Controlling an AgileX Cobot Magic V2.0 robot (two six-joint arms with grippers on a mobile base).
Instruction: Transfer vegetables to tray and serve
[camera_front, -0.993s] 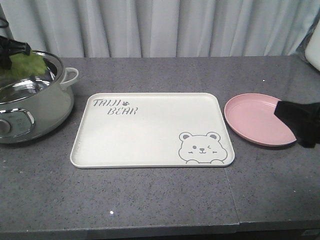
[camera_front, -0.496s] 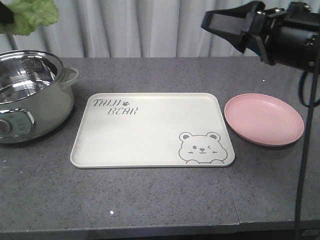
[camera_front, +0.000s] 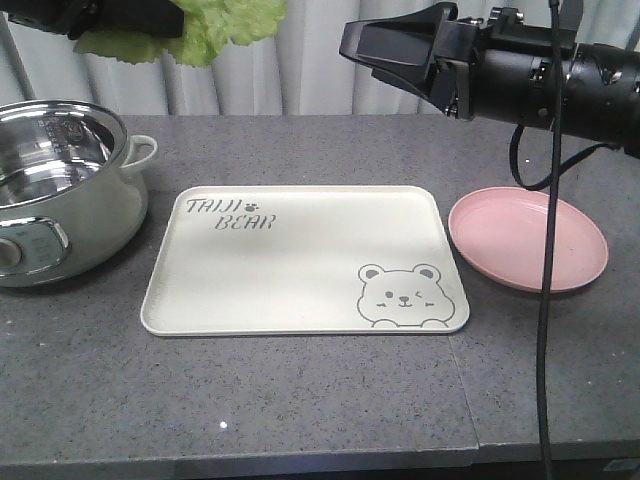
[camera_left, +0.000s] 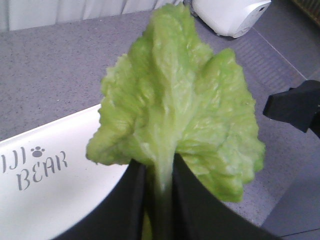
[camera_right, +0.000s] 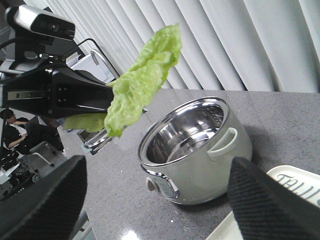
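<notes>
Light-green crinkly lettuce (camera_left: 175, 115); cream tray (camera_front: 300, 290) with grey bear drawing and lettering; pink plate (camera_front: 527, 240); speckled grey counter (camera_front: 300, 400).

Matt, speckled grey stone-like desk (camera_front: 300, 400); smooth cream plastic tray (camera_front: 300, 270); mirror-polished steel pot (camera_front: 60, 190); matt pink plate (camera_front: 500, 235); crinkly vegetables (camera_left: 175, 110).

Steel-lined pot (camera_front: 90, 225), pink plate (camera_front: 500, 238), grey counter (camera_front: 300, 400)
</notes>
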